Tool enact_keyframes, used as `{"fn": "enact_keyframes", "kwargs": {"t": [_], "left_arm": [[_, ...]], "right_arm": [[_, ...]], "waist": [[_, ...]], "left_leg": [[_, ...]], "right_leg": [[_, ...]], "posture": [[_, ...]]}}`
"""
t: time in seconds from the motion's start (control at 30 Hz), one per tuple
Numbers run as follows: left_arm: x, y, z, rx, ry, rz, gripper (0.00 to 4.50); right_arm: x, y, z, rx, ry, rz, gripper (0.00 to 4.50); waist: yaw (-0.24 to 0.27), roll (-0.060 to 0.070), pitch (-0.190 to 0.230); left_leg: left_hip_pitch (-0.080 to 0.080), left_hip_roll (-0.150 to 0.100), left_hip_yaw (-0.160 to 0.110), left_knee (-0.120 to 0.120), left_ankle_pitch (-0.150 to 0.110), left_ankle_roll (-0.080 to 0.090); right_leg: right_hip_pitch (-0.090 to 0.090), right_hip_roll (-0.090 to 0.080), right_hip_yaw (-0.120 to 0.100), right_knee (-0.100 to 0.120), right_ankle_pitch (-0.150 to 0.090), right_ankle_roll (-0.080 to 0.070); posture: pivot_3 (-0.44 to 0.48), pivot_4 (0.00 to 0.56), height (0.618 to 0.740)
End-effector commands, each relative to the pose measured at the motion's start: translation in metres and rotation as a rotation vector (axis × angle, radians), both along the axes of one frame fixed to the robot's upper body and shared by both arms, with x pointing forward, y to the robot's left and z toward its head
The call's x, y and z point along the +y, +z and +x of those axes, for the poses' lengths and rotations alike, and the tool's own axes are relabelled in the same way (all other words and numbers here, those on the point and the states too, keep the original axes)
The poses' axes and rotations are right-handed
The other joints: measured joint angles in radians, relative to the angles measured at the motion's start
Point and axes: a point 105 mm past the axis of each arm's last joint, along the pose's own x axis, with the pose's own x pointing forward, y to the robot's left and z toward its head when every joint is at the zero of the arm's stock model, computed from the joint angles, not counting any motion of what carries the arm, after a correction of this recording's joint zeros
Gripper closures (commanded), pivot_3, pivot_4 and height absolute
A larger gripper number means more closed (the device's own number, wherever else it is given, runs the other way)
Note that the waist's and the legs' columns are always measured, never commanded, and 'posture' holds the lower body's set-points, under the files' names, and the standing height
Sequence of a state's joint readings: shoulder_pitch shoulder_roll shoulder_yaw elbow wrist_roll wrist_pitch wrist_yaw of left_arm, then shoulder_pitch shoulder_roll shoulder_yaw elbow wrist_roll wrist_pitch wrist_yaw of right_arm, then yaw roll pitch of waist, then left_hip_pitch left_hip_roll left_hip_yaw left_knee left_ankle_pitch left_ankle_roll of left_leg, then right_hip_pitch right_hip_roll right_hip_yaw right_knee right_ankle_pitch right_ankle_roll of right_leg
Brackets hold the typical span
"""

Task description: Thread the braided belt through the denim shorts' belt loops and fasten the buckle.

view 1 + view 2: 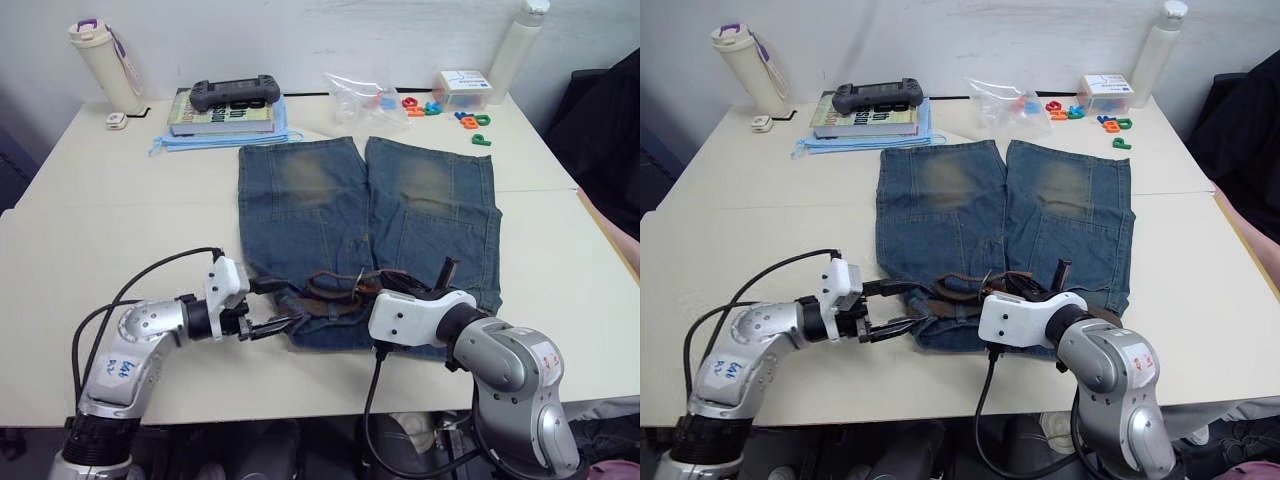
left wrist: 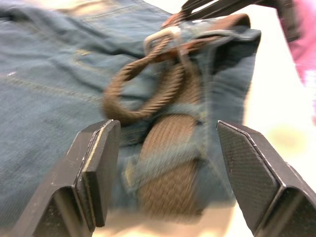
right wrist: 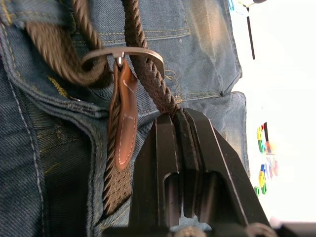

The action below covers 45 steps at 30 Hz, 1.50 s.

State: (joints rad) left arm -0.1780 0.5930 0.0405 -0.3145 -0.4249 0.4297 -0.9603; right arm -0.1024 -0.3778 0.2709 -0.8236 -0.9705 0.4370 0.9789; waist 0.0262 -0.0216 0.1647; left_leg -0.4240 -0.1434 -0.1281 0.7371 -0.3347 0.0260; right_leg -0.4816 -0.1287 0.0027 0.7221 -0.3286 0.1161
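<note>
Flat on the pale bench (image 1: 90,240), the faded blue denim shorts (image 1: 320,215) lie with their waistband nearest the robot, where the dark-brown braided belt (image 2: 170,168) runs under a denim belt loop (image 2: 163,160). Its silver buckle (image 3: 123,53) rests on the waistband. Left hand (image 2: 165,168) gapes wide around belt and loop; right hand (image 3: 181,121) pinches the belt's cord. Some legible writing shows.

Both arms are clad in silver-grey metallic shells with rounded joint housings and black collars. A white wrist block is fitted to each arm. Black cables are looped along both arms. Handwritten blue marks are seen on the left arm (image 1: 125,355), small red marks on the right arm (image 1: 510,375). Black, wedge-shaped fingers (image 2: 94,168) with textured inner pads are noted.
</note>
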Motion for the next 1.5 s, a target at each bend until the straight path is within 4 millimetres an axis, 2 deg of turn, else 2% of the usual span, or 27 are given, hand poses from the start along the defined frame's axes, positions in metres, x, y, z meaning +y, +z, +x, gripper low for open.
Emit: {"fn": "enact_keyframes", "kwargs": {"t": [0.03,0.2,0.3,0.43,0.5,0.57,0.7,0.87,1.0,1.03,1.1,1.17,1.23,1.4,1.5], "left_arm": [[0.009,0.022,-0.014,-0.034,-0.098,0.033,1.03],[0.011,0.023,-0.006,-0.049,-0.064,0.077,1.03],[-0.007,0.021,0.003,-0.064,-0.04,0.076,1.03],[-0.02,0.006,0.009,-0.054,-0.013,0.127,1.03],[-0.022,-0.009,0.005,-0.024,-0.024,0.185,1.03],[-0.02,-0.02,0.002,-0.003,-0.035,0.227,1.03],[-0.004,-0.038,-0.001,0.034,-0.026,0.326,1.03],[0.005,-0.043,0.013,0.028,0.055,0.35,1.03],[0.003,-0.045,0.014,0.02,0.067,0.356,1.03],[0.003,-0.047,0.013,0.018,0.06,0.362,1.57],[0.003,-0.048,0.011,0.008,0.046,0.38,2.23],[0.005,-0.051,0.01,-0.01,0.035,0.408,3.12],[0.008,-0.053,0.014,-0.012,0.063,0.421,3.69],[0.017,-0.058,0.025,-0.029,0.121,0.469,3.8],[0.027,-0.06,0.029,-0.023,0.165,0.482,3.8]], "right_arm": [[0.001,0.012,-0.005,-0.059,0.002,0.014,4.5],[0.002,0.011,-0.003,-0.06,0.006,0.014,4.5],[0.004,0.011,-0.003,-0.061,0.01,0.015,4.5],[0.004,0.012,-0.003,-0.064,0.012,0.013,4.5],[0.004,0.014,-0.003,-0.067,0.01,0.013,4.5],[0.003,0.014,-0.003,-0.068,0.009,0.013,4.5],[-0.001,0.016,-0.004,-0.075,-0.007,0.009,4.5],[-0.003,0.019,-0.003,-0.083,-0.02,0.015,4.5],[-0.004,0.018,-0.004,-0.083,-0.026,0.018,4.5],[-0.004,0.018,-0.005,-0.082,-0.03,0.019,4.5],[-0.007,0.018,-0.005,-0.082,-0.041,0.018,4.5],[-0.009,0.018,-0.006,-0.081,-0.05,0.018,4.5],[-0.012,0.018,-0.007,-0.082,-0.061,0.022,4.5],[-0.02,0.019,-0.012,-0.08,-0.093,0.035,4.5],[-0.037,0.018,-0.019,-0.075,-0.148,0.032,4.5]], "waist": [[-0.003,0.0,0.0],[0.0,0.0,0.001],[0.003,0.0,0.001],[-0.003,0.0,0.001],[-0.006,-0.001,0.001],[-0.003,-0.001,0.001],[-0.002,0.0,0.001],[-0.001,0.0,0.001],[-0.001,0.0,0.001],[-0.001,0.0,0.001],[-0.001,0.0,0.001],[-0.002,0.0,0.001],[-0.002,0.0,0.001],[0.0,0.0,0.001],[0.001,0.0,0.0]], "left_leg": [[0.0,0.0,0.0,0.0,0.0,0.0],[0.0,0.0,0.0,-0.001,0.0,0.0],[0.0,0.0,0.0,0.0,0.0,0.0],[0.0,0.0,0.001,-0.001,0.0,0.0],[0.0,0.001,0.001,-0.001,-0.001,0.0],[0.0,0.001,0.001,-0.002,0.0,-0.001],[0.0,0.001,0.001,-0.001,0.0,-0.001],[0.0,0.001,0.0,-0.001,0.0,-0.001],[0.0,0.001,0.001,-0.001,0.0,-0.001],[0.0,0.001,0.0,-0.001,0.0,-0.001],[0.001,0.001,0.001,-0.001,0.0,-0.001],[0.001,0.001,0.001,-0.001,0.0,-0.001],[0.001,0.001,0.001,-0.002,0.0,-0.001],[0.002,0.001,0.0,-0.001,0.0,-0.001],[0.003,0.001,0.0,-0.001,0.0,-0.001]], "right_leg": [[0.0,0.0,0.0,0.0,0.0,0.0],[0.0,0.0,0.0,0.0,0.0,-0.001],[0.0,0.0,0.0,-0.001,0.0,0.0],[0.0,0.0,0.0,-0.001,0.0,0.0],[-0.001,0.001,0.001,-0.001,0.0,0.0],[-0.001,0.001,0.001,0.0,0.0,-0.001],[-0.001,0.001,0.001,0.0,-0.001,-0.001],[-0.001,0.001,0.0,0.0,-0.001,-0.001],[0.0,0.001,0.0,0.0,-0.001,-0.001],[0.0,0.001,0.0,0.0,-0.001,-0.001],[0.0,0.001,0.0,0.0,-0.001,-0.001],[0.0,0.001,0.0,0.0,-0.001,-0.001],[0.0,0.001,0.001,0.0,-0.001,-0.001],[0.001,0.001,0.0,0.0,-0.001,-0.001],[0.002,0.001,0.0,0.001,-0.001,-0.001]], "posture": [[0.0,0.15,0.659],[0.0,0.15,0.659],[0.0,0.15,0.659],[0.0,0.15,0.659],[0.0,0.15,0.659],[0.0,0.15,0.659],[0.0,0.15,0.659],[0.0,0.15,0.659],[0.0,0.15,0.659],[0.0,0.15,0.659],[0.0,0.15,0.659],[0.0,0.15,0.659],[0.0,0.15,0.659],[0.0,0.15,0.659],[0.0,0.15,0.659]]}}
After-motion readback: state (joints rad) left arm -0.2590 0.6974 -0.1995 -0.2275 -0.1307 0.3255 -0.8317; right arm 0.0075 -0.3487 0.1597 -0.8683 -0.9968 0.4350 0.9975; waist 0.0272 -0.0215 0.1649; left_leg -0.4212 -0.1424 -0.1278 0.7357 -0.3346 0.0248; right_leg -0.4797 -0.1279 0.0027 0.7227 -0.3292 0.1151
